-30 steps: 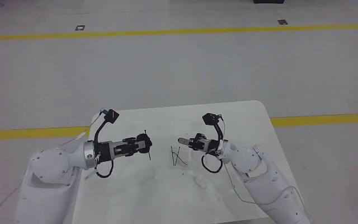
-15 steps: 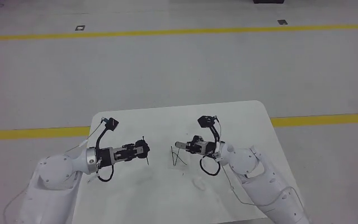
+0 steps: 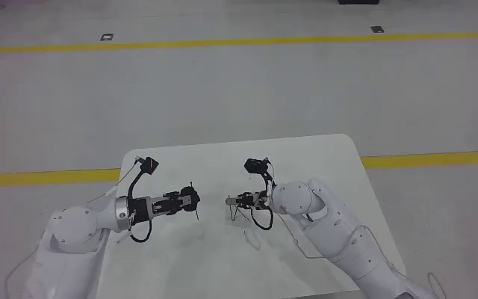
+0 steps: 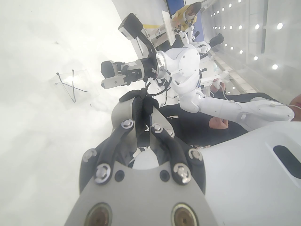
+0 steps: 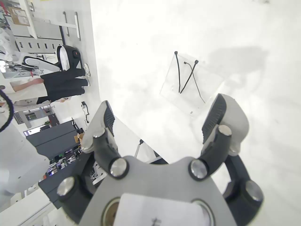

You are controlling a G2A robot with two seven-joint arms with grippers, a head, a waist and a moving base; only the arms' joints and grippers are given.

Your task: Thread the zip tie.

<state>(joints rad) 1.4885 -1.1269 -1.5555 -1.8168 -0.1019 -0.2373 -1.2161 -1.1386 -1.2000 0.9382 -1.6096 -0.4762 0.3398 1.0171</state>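
Over the last second the right gripper (image 3: 233,202) has swung in across the desk (image 3: 314,157). We now see its jaws spread wide just short of the loose zip ties (image 5: 188,77), which lie crossed on a clear sheet (image 5: 211,81), so a pick-up looks close. The left gripper (image 3: 190,200) has drawn back slightly, jaws together, apparently clamped on the held zip tie (image 3: 196,211). We can hardly make that tie out in the left wrist view.

Zip ties (image 5: 179,76) lie on a sheet (image 5: 209,81) mid-table (image 3: 314,157) — right end effector (image 3: 231,202) beside them, left end effector (image 3: 193,200), holding another zip tie (image 3: 196,211), farther left.
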